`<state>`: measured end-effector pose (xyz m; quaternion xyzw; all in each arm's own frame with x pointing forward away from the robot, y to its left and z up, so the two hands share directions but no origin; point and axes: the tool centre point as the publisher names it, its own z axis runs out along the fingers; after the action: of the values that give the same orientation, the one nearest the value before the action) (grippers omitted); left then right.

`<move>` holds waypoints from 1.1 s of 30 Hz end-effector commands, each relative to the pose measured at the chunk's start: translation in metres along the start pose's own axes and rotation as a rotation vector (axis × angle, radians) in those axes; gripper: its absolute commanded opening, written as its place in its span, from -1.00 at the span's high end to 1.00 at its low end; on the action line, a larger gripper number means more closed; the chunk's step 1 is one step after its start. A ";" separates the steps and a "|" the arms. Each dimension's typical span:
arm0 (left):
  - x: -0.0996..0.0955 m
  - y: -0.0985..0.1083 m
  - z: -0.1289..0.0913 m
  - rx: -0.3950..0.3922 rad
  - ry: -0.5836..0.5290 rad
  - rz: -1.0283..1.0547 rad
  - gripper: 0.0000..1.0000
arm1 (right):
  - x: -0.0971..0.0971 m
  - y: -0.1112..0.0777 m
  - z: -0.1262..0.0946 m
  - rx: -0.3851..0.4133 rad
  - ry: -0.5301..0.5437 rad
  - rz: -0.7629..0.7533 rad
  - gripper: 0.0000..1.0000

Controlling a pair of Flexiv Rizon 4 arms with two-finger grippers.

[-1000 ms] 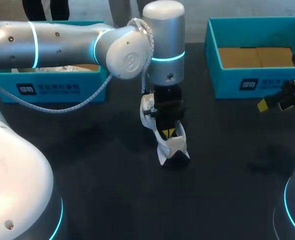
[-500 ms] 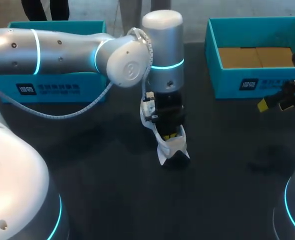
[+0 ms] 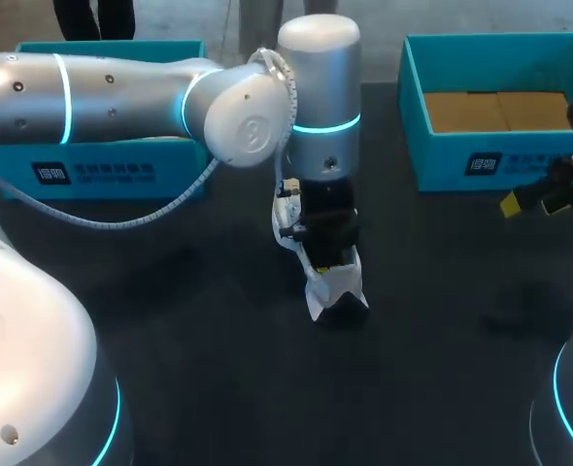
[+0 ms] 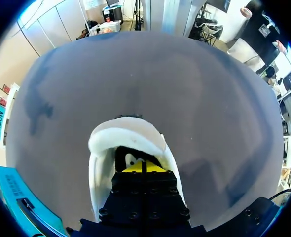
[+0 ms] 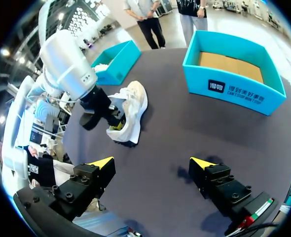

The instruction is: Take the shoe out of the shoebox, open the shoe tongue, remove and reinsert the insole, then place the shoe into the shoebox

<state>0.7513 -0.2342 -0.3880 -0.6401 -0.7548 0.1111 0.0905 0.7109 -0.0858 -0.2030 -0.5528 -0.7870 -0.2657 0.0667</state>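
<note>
A white shoe [image 3: 337, 287] is set on the tabletop [image 3: 219, 369] with the left gripper [image 4: 142, 168], pressed together, sunk inside, likely for the insole; the right gripper [image 5: 153, 162] is held spread, aside.

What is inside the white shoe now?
The left gripper is inside the shoe, fingers together. Its body covers the bottom, so no insole can be seen.
</note>
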 end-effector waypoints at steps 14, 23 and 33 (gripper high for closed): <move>-0.009 0.001 -0.004 -0.026 -0.028 0.010 1.00 | 0.000 0.000 0.000 0.001 -0.001 0.001 -1.00; -0.017 -0.006 0.009 -0.007 -0.063 0.035 1.00 | 0.000 0.000 0.000 0.001 -0.001 0.001 -1.00; -0.018 -0.005 0.020 -0.032 -0.040 0.033 1.00 | 0.000 0.000 0.000 0.001 -0.001 0.001 -1.00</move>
<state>0.7425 -0.2514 -0.4059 -0.6517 -0.7459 0.1218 0.0637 0.7107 -0.0858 -0.2031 -0.5527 -0.7870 -0.2660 0.0666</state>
